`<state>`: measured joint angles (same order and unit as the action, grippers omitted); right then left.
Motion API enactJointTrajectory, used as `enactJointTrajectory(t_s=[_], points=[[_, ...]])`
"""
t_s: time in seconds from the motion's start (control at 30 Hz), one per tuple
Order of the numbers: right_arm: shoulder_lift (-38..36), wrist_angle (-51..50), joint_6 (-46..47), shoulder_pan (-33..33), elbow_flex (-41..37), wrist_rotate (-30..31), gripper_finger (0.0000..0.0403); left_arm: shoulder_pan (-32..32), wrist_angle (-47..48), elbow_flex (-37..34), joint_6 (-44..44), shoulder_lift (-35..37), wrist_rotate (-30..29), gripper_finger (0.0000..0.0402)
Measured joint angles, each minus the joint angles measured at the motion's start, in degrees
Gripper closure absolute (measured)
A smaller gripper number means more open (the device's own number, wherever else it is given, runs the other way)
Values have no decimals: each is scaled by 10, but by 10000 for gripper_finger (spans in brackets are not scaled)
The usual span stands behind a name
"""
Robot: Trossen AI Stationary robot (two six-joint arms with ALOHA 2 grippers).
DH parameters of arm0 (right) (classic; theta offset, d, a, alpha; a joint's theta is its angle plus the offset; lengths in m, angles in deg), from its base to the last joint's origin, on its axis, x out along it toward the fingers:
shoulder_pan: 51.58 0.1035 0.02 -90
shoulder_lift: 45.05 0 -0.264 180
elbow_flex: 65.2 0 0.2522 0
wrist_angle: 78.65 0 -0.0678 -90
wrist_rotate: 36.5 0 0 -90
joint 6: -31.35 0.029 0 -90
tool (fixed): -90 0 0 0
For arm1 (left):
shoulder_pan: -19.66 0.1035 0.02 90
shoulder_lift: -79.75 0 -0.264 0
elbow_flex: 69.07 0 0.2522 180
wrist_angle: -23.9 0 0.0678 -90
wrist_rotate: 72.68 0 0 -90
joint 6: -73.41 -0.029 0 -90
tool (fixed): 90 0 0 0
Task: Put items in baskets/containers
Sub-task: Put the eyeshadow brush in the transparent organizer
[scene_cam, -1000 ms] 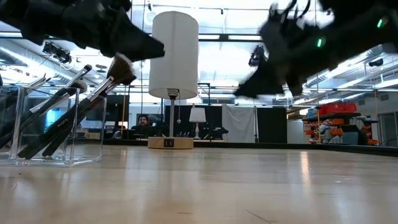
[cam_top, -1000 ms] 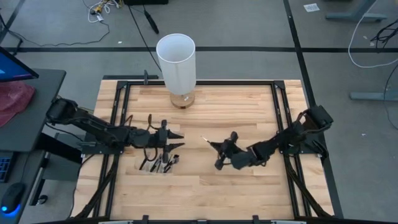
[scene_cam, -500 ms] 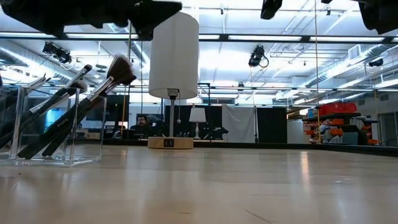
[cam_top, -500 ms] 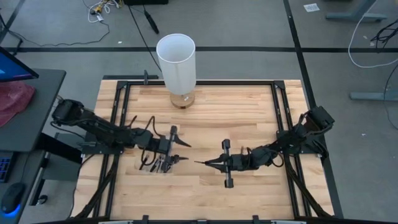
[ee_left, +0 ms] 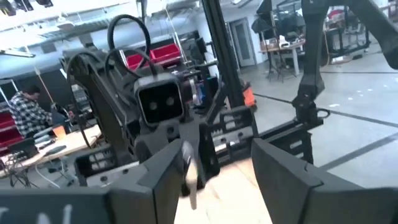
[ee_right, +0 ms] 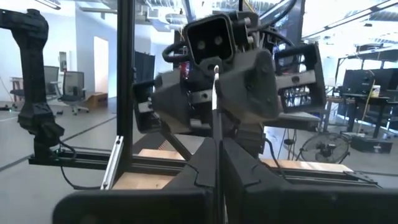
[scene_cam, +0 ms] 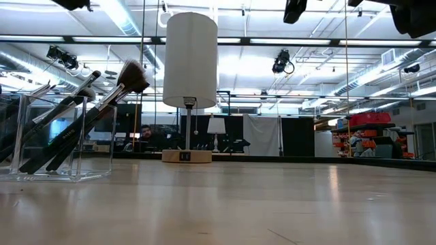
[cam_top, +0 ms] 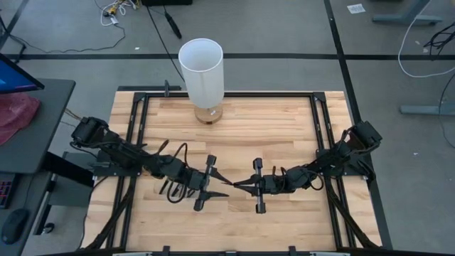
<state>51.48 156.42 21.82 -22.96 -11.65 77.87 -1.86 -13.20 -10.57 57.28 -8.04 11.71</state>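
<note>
Near middle of the tabletop (cam_top: 284,128), we see the two arms meeting tip to tip for a handover. The right gripper (cam_top: 242,186) has its fingers closed on a thin brush (ee_right: 216,118), which stands up between them in the right wrist view. The left gripper (cam_top: 217,182) faces it with fingers half open and the brush's end between them. We judge the brush light, stiff and slick; best pinched mid-handle, clear of the bristles. Left of the meeting point, the clear container (scene_cam: 51,136) holds several brushes leaning. Far side: a tall white cylinder (cam_top: 201,71).
</note>
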Motion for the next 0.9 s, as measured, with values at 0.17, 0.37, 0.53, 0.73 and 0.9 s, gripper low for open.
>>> enactJointTrajectory(t_s=[0.17,0.37,0.53,0.73,0.9], points=[[0,-1,0,0,0,0,397,-3,0,10,-1,0,-3,236],[0,-4,0,0,0,-1,397,-2,1,10,0,0,-4,301],[0,-5,0,0,0,-4,397,-2,4,10,-2,0,-6,360],[0,-14,0,0,0,-10,397,-4,28,10,-1,1,-4,388],[0,-27,0,0,0,-15,397,-24,49,11,-4,1,-41,387]])
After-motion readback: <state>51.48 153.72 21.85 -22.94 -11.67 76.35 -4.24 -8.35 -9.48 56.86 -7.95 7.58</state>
